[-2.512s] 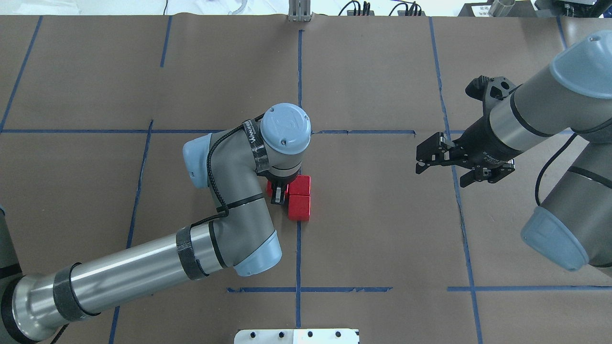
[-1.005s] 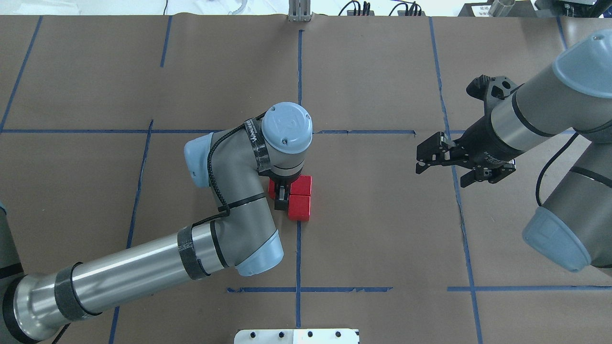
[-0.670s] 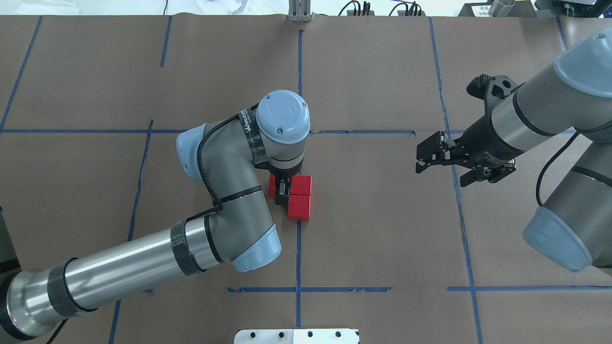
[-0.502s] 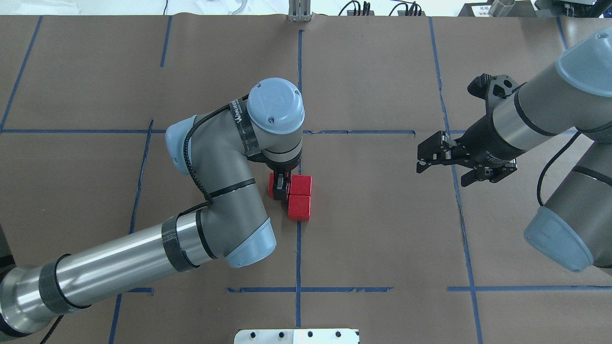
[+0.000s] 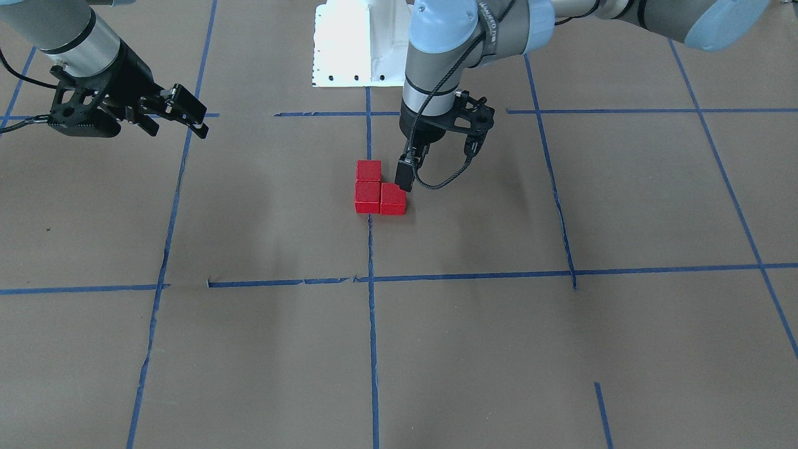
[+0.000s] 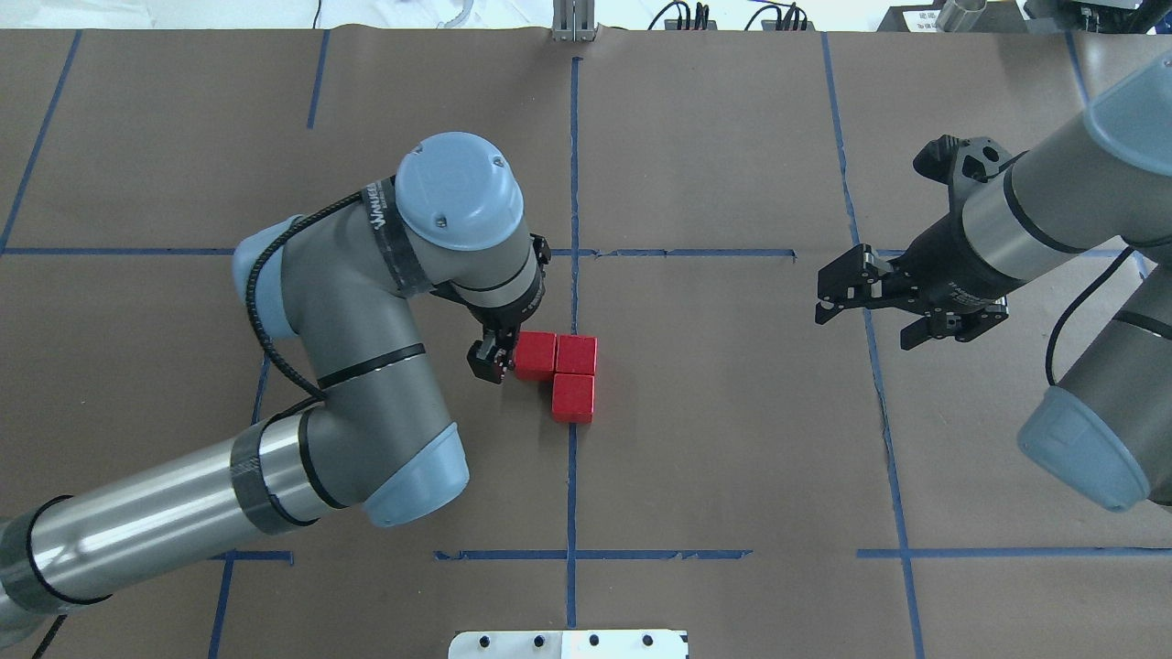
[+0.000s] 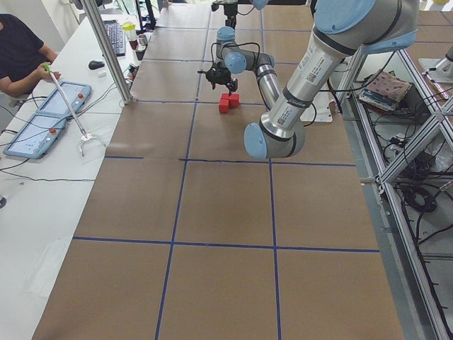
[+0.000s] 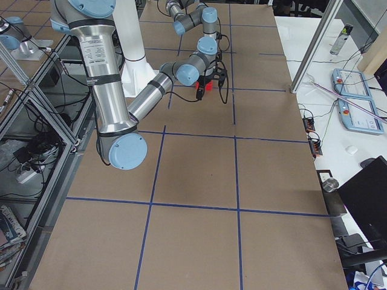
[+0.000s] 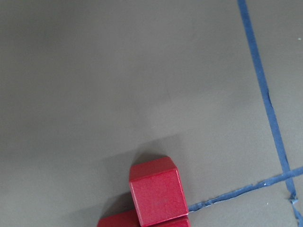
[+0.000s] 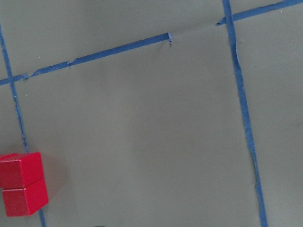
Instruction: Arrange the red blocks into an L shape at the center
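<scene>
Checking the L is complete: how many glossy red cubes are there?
3. One glossy red cube sits left of the vertical blue tape line, one touches it on the line, one adjoins that, nearer the robot. None appears hidden.

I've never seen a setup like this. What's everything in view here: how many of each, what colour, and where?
red blocks: three, glossy red, touching in an L at the table's middle, by the vertical tape line.
brown paper: one covering, brown, over the tabletop.
blue tape lines: several, blue, forming a grid on the paper.
base plate: one, white, at the robot's edge of the table.
person: one, dark shirt, at the white side bench.
left gripper: one, black, beside the L's end block, not holding it; open.
right gripper: one, black, open and empty, off to the robot's right.
</scene>
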`<state>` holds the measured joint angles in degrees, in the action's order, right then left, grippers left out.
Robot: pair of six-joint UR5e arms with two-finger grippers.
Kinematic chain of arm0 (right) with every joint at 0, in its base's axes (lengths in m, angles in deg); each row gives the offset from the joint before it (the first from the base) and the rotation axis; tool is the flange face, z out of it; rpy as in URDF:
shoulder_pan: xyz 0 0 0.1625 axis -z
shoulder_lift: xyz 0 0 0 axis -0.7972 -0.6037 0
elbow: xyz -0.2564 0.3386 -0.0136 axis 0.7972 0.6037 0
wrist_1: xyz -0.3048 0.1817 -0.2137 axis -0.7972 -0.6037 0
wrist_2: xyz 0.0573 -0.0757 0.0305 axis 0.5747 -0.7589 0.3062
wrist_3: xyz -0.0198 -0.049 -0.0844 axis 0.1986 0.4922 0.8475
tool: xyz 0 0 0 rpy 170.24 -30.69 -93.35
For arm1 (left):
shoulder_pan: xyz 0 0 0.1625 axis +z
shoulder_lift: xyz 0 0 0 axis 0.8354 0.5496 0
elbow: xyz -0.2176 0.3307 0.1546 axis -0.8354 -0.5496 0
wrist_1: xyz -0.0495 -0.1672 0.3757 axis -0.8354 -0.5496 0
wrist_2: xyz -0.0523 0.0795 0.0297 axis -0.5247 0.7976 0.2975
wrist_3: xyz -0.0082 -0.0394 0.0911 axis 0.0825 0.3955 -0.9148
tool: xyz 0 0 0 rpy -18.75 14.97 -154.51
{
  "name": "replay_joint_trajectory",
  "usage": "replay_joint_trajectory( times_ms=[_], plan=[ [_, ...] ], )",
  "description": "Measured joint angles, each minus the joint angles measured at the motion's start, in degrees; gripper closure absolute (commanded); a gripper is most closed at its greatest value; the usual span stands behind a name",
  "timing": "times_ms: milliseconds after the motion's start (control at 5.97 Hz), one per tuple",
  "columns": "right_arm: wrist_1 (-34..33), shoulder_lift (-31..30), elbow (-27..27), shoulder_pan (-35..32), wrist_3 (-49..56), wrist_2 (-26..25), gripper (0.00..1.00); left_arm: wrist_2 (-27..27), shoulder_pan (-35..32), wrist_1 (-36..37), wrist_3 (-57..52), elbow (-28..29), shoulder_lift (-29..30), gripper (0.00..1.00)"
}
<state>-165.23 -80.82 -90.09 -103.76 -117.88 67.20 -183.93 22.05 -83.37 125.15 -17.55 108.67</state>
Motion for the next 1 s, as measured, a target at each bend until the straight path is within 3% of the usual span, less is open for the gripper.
replay_joint_trajectory(
  times_ms=[502,1005],
  plan=[
    [-0.43,-2.65,6.6,-11.33,15.44,5.5,0.0,-14.97,-13.23,-0.36,-33.36,-7.87,-9.56,0.0],
    [-0.5,-6.31,13.29,-21.98,32.27,7.78,0.0,-20.03,-28.23,-0.44,-69.84,-14.65,-27.73,0.0]
  ],
)
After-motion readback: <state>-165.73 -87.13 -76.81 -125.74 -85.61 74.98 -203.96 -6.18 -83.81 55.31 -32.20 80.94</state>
